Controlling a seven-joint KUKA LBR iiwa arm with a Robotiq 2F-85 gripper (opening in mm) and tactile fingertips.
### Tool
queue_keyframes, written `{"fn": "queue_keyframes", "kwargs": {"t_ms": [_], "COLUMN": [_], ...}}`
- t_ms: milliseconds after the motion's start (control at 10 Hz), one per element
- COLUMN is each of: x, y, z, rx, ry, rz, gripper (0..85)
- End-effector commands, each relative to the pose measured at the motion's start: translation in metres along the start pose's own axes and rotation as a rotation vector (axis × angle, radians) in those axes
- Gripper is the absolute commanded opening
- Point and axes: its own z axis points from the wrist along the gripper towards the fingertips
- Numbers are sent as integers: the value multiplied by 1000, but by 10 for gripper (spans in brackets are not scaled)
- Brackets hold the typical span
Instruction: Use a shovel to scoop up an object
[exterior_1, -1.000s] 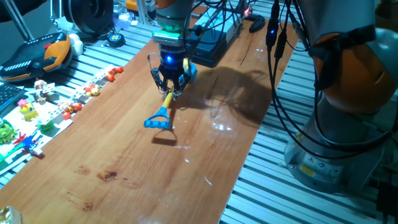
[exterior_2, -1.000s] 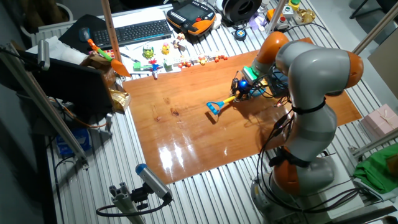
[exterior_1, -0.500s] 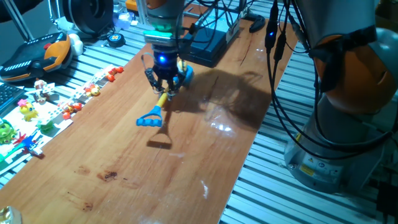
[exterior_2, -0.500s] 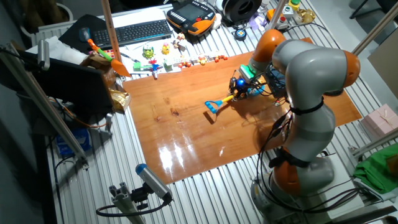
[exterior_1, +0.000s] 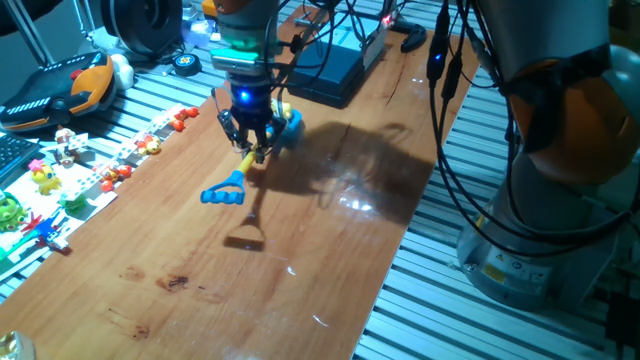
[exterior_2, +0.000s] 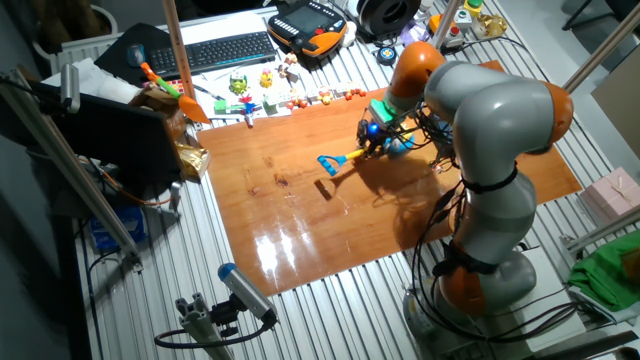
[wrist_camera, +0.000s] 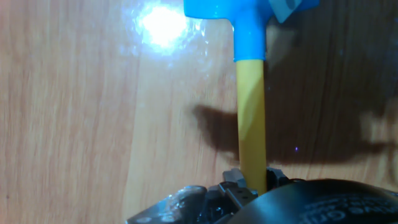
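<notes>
My gripper (exterior_1: 248, 147) is shut on the yellow shaft (exterior_1: 243, 165) of the toy shovel and holds it above the wooden table (exterior_1: 200, 280). The blue D-loop end (exterior_1: 222, 194) points toward the front. The light-blue blade (exterior_1: 287, 122) sits behind the fingers. The hand view shows the shaft (wrist_camera: 252, 118) running up from the fingertips (wrist_camera: 233, 186). The other fixed view shows the gripper (exterior_2: 372, 141) and the loop (exterior_2: 328, 163). A tiny yellow and red-orange figurine (exterior_1: 149, 145) lies on the white strip at the table's left edge, well apart from the shovel.
Small red-and-white figures (exterior_1: 181, 118), a larger yellow figure (exterior_1: 45, 180) and a green figure (exterior_1: 8, 212) line the left edge. A dark box (exterior_1: 335, 70) with cables lies at the far end. The robot base (exterior_1: 560, 180) stands at the right.
My gripper has carried the shovel to the left, toward the row of toys. The shovel's shadow on the wood now lies further from it.
</notes>
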Motion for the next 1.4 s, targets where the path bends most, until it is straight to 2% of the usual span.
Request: {"fn": "queue_keyframes", "kwargs": {"t_ms": [0, 300, 600, 700, 900, 1300], "x": [2, 17, 39, 46, 63, 93], "y": [1, 2, 4, 4, 3, -1], "z": [0, 1, -4, -4, 0, 5], "rx": [-4, -8, -10, -11, -9, -6], "ry": [-1, -4, -14, -26, -48, -68], "rz": [1, 9, 14, 12, 11, 16], "gripper": [7, 7, 7, 7, 7, 7]}}
